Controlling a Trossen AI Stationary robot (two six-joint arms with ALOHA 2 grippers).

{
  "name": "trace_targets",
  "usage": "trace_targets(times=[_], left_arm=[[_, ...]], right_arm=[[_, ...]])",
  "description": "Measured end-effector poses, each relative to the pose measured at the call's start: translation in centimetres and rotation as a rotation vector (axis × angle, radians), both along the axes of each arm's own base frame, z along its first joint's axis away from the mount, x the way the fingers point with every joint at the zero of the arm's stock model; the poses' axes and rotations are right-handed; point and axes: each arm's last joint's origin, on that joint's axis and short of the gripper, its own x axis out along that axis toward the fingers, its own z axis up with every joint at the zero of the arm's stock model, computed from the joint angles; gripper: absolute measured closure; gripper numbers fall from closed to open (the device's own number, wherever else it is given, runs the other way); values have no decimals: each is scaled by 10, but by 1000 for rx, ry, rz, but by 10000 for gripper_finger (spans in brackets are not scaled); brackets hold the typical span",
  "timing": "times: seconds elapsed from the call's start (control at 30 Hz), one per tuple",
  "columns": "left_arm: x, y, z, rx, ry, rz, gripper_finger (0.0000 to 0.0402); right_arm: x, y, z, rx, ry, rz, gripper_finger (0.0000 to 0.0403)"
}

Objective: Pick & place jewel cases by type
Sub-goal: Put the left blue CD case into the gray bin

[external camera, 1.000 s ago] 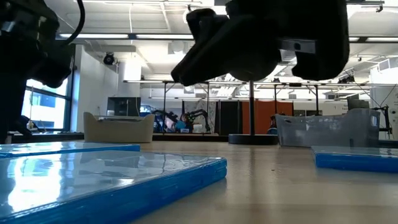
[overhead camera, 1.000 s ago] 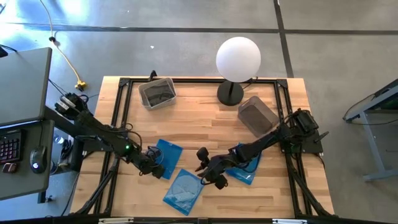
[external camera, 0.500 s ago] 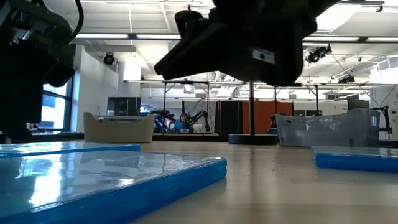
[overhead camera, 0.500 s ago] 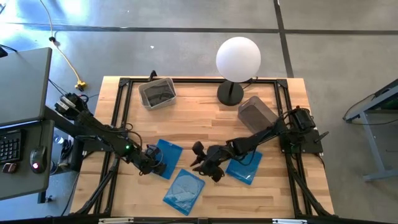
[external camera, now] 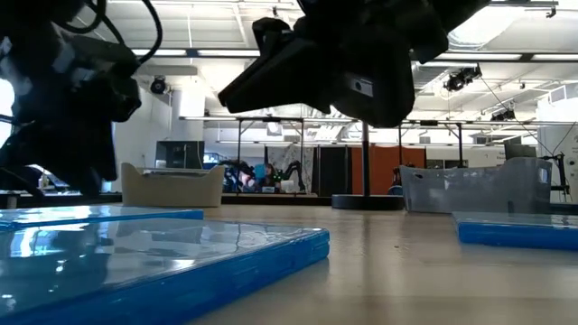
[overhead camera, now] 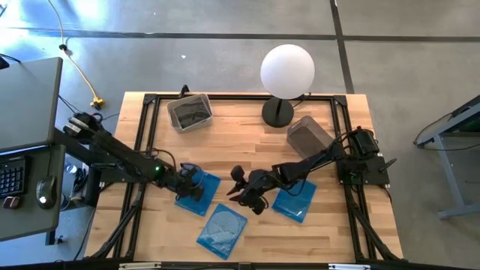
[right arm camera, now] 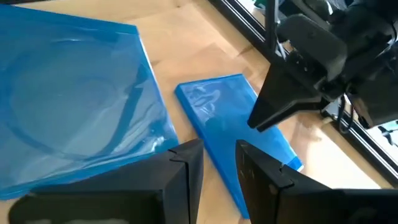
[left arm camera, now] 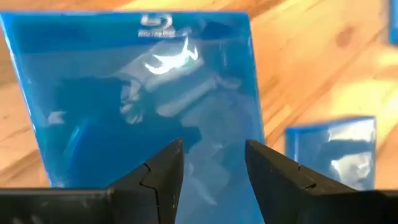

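Three translucent blue jewel cases lie flat on the wooden table: a left one (overhead camera: pixel 201 193), a near one (overhead camera: pixel 222 231) and a right one (overhead camera: pixel 294 200). No dark case shows on the tabletop. My left gripper (overhead camera: pixel 190 183) is open and hovers over the left case (left arm camera: pixel 143 93), its fingers standing above the case's face. My right gripper (overhead camera: pixel 243 190) is mostly closed and hangs over bare wood between the left and right cases (external camera: pixel 519 230). It faces the near case (right arm camera: pixel 68 93) and the left case (right arm camera: pixel 230 137).
A pale bin (overhead camera: pixel 189 111) with dark contents stands at the far left, and a grey bin (overhead camera: pixel 310 139) at the far right. A lamp with a white globe (overhead camera: pixel 287 70) on a black base (overhead camera: pixel 277 112) stands between them. A black frame (overhead camera: pixel 142 142) borders the table.
My left gripper has moved toward the table's right and far side, from beside the left blue case's edge to above the case. My right gripper has drawn back from the near side, toward the table's left and far edge. The cases have stayed put.
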Motion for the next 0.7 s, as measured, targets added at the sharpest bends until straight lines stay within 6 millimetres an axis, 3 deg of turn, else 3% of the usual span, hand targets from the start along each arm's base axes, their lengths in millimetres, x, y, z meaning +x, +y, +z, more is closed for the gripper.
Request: trace_targets(times=[0.37, 0.7], left_arm=[[-5, 10, 5, 34, 31, -49, 234], [-7, 9, 4, -15, 72, -96, 234]], right_arm=[[4, 3, 11, 52, -117, 46, 316], [5, 0, 10, -116, -147, 32, 315]])
